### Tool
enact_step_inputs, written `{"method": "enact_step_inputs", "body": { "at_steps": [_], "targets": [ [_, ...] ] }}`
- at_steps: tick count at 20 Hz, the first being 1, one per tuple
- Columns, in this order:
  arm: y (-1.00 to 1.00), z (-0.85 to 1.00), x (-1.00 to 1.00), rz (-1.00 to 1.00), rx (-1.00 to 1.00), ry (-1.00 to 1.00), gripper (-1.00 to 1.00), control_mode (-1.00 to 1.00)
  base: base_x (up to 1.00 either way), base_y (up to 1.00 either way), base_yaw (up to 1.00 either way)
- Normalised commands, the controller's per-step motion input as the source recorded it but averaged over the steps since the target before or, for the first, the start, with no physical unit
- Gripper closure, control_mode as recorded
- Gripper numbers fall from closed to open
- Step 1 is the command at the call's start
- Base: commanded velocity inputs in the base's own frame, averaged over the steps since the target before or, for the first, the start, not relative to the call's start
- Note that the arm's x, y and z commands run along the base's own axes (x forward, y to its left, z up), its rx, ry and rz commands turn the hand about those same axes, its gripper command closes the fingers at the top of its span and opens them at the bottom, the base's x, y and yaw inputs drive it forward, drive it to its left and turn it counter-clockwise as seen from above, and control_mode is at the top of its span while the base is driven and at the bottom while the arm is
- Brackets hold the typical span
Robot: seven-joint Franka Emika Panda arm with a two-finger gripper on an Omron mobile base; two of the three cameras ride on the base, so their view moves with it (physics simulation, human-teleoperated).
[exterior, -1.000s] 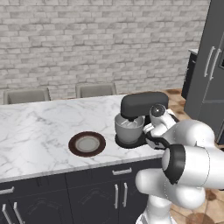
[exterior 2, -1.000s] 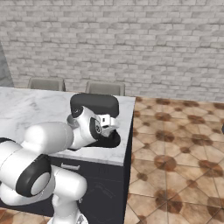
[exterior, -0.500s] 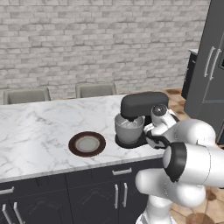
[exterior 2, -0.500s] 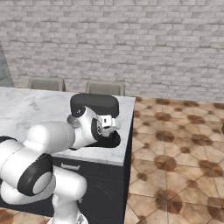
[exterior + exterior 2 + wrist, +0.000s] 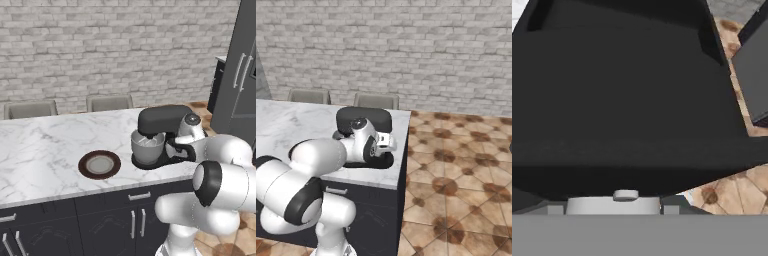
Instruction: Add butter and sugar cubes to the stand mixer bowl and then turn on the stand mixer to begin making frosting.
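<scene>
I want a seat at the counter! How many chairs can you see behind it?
2. One chair is behind the counter on the left, and the other chair is nearer the mixer. Just their backs show, so more could be hidden.

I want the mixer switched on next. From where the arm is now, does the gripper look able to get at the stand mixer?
Probably yes. The gripper sits right beside the stand mixer, at its rear column, and in the hand view the black body looms close with nothing between. Whether a switch is there, I can't tell.
</scene>
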Motion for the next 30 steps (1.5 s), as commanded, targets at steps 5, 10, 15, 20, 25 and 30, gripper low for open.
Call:
{"method": "enact_step_inputs", "body": {
  "at_steps": [5, 10, 15, 20, 25, 30],
  "targets": [
    [-0.13, 0.29, 0.23, 0.00, 0.20, 0.13, 1.00, -1.00, 0.00, 0.00, 0.00],
    [-0.15, 0.20, 0.23, 0.00, 0.19, 0.14, 1.00, -1.00, 0.00, 0.00, 0.00],
    [-0.22, 0.05, 0.09, 0.00, 0.18, 0.14, 1.00, -1.00, 0.00, 0.00, 0.00],
    [-0.30, 0.00, 0.00, 0.00, 0.14, 0.11, 1.00, -1.00, 0.00, 0.00, 0.00],
    [-0.51, 0.00, 0.06, 0.00, 0.15, 0.10, 1.00, -1.00, 0.00, 0.00, 0.00],
    [-0.55, 0.00, 0.13, 0.00, 0.18, 0.15, 1.00, -1.00, 0.00, 0.00, 0.00]
  ]
}}
